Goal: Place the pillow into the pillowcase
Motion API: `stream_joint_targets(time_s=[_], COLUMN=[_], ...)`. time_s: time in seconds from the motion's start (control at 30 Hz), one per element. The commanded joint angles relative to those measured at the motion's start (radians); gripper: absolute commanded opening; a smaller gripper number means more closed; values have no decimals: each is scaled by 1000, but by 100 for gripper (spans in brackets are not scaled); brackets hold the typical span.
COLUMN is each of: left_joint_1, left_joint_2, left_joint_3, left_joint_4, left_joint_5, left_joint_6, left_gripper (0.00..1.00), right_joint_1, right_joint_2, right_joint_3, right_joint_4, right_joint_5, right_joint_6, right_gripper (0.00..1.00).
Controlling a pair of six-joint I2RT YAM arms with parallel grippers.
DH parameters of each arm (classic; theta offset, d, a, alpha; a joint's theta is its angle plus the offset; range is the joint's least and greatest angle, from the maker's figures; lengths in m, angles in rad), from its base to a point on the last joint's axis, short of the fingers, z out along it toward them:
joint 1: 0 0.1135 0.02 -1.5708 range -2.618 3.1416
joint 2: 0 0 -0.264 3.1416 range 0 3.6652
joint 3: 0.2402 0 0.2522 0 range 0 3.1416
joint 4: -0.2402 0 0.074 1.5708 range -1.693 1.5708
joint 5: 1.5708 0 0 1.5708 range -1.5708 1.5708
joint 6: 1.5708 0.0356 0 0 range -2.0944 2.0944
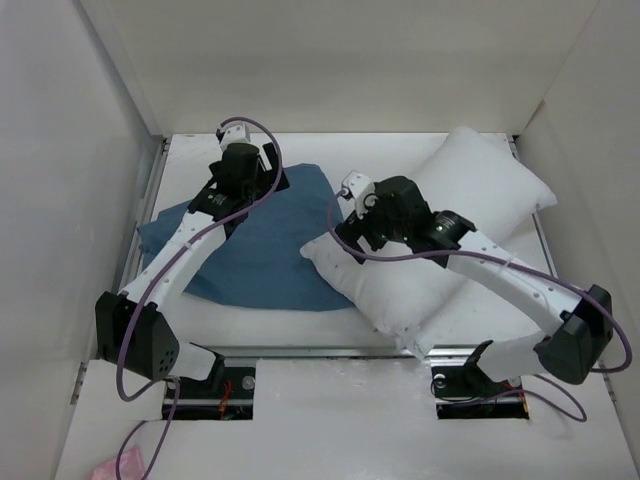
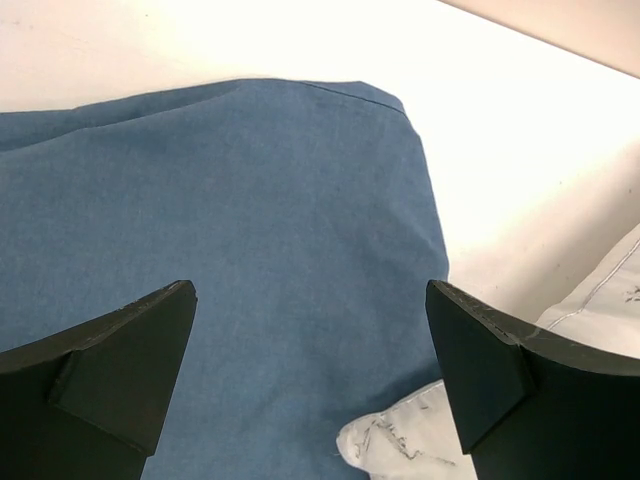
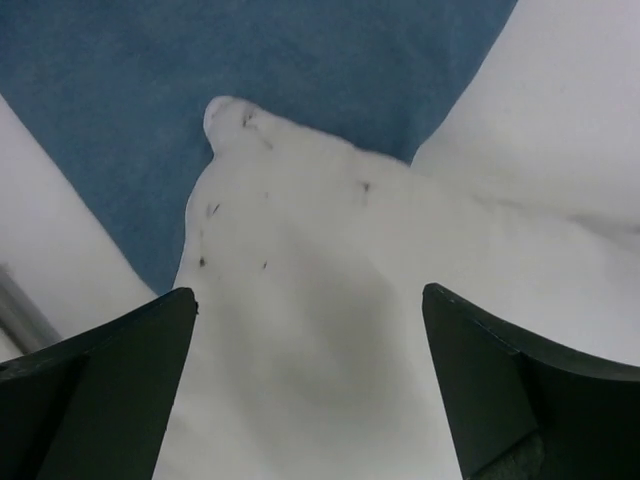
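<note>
Overhead: pillowcase lies flat at left; pillow at right, one corner overlapping it.
Left wrist: left gripper spread wide above the cloth, holding nothing.
Right wrist: right gripper spread empty over the pillow corner.
Best to find the open hem first.

A blue pillowcase lies spread on the white desk, left of centre. The white pillow runs diagonally from centre to upper right, with its lower-left corner over the pillowcase's right edge. The left arm reaches over the pillowcase, and the right arm reaches over the pillow.
</note>
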Motion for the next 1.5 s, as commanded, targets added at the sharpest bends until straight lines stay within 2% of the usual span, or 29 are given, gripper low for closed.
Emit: stream_joint_targets(time_s=[0.0, 0.17, 0.33, 0.4, 0.5, 0.53, 0.57, 0.6, 0.63, 0.67, 0.77, 0.87, 0.97, 1.17, 1.23, 1.33, 1.47], left_joint_1=[-5, -5, -5, -14, -14, -14, -14, -14, -14, -14, -14, -41, -104, -182, -193, -204, -248], left_joint_2=[-30, -51, -60, -80, -90, -102, -102, -102, -112, -113, -113, -45, 41, 338, 436, 513, 634], left_joint_3=[18, -29, -29, -29, -9, 0, 0, 0, 0, 9, 9, 9, 58, 262, 349, 409, 498], left_joint_4=[23, 23, -8, -18, -31, -41, -41, -41, -41, -50, -51, -51, -60, -78, -118, -144, -153], left_joint_5=[-2, -20, -34, -45, -68, -78, -79, -88, -88, -88, -88, -134, -160, -93, -106, -118, -100], left_joint_6=[11, -12, -21, -21, -21, -12, -12, 0, 0, 9, 9, 9, 9, -5, -20, -20, -8], left_gripper=[100, 100, 100, 100, 100, 100, 100, 100, 100, 100, 100, 100, 100, 100, 100, 100, 100], right_joint_1=[20, 20, 20, 20, 20, 20, 20, 20, 8, -3, -93, -214, -280, -362, -411, -445, -491], right_joint_2=[-126, -129, 25, 82, 178, 196, 208, 209, 209, 181, 74, -9, -67, -42, -25, 3, 34], right_joint_3=[-57, -123, -180, -180, -168, -144, -131, -119, -99, -99, -52, -12, 42, 143, 185, 215, 264], right_joint_4=[12, -38, 40, 67, 93, 93, 104, 113, 124, 139, 178, 228, 257, 258, 258, 258, 267], right_joint_5=[16, 60, 115, 170, 209, 236, 261, 285, 346, 376, 413, 311, 257, 244, 195, 123, 102], right_joint_6=[181, 192, 174, 186, 186, 200, 200, 200, 210, 220, 261, 275, 301, 338, 361, 387, 396], right_gripper=[100, 100, 100, 94, 70, 58, 36, 21, 7, 0, 0, 0, 0, 0, 0, 0, 0])
